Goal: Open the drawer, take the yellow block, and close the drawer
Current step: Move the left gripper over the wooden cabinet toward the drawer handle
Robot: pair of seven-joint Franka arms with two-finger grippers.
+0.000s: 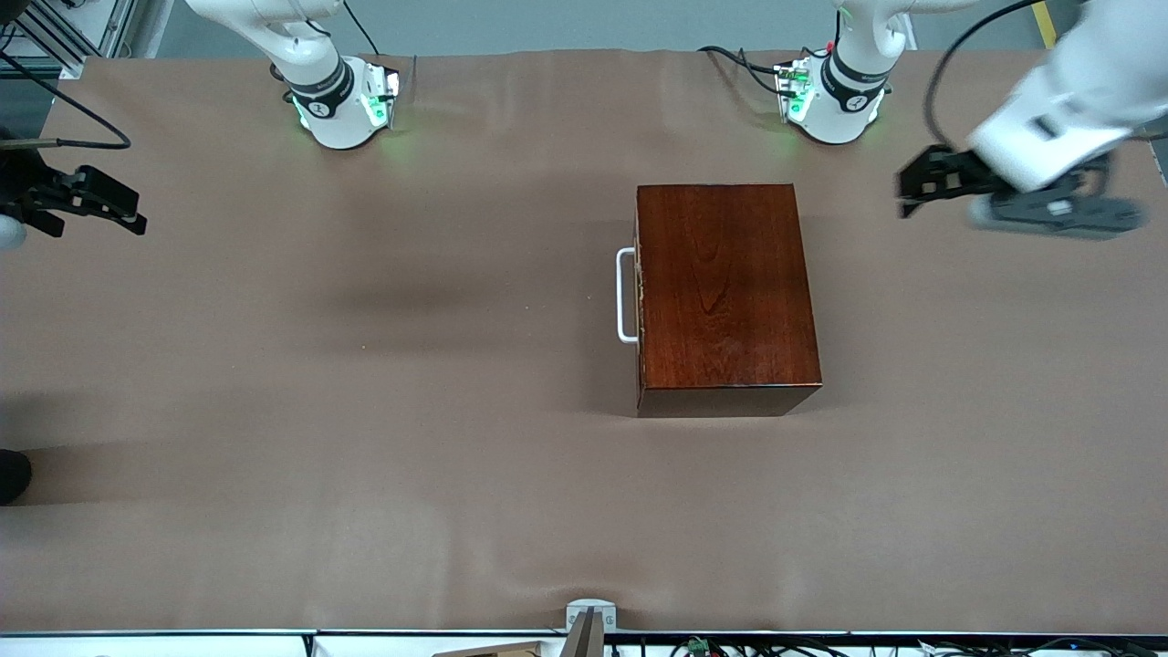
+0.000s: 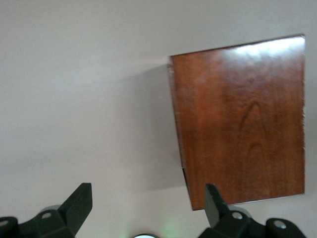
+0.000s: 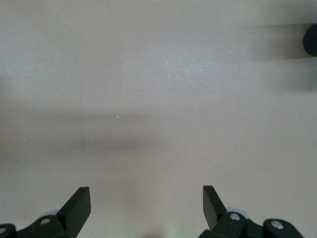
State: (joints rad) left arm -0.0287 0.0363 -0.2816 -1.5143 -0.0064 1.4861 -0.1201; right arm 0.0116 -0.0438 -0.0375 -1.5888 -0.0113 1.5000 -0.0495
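We see a wide surface (image 1: pixel 365 456) covered in brown cloth, with both arm bases standing along its edge farthest from the front camera. On it rests the wooden box (image 1: pixel 725 292), glossy and dark reddish-brown, placed somewhat toward the left arm's end of the surface and sitting flat. The drawer (image 1: pixel 640 297) is fully pushed in: only a thin strip of its front shows on the box side that faces the right arm's end. The white handle (image 1: pixel 626 296) of the drawer projects from that side and nothing touches it. We cannot see the yellow block in any view, so we cannot tell where it lies. The left arm reaches in from its base, and the left gripper (image 1: pixel 912 187) hangs in the air over bare cloth at the left arm's end of the surface, well apart from the box; in the left wrist view its two fingers (image 2: pixel 79 201) stand wide apart with nothing between them, and the box top (image 2: pixel 242 119) shows past them. The right gripper (image 1: pixel 114 205) hangs over the edge of the surface at the right arm's end, well apart from the box; in the right wrist view its fingers (image 3: pixel 79 203) are spread to full width over bare cloth and hold nothing.
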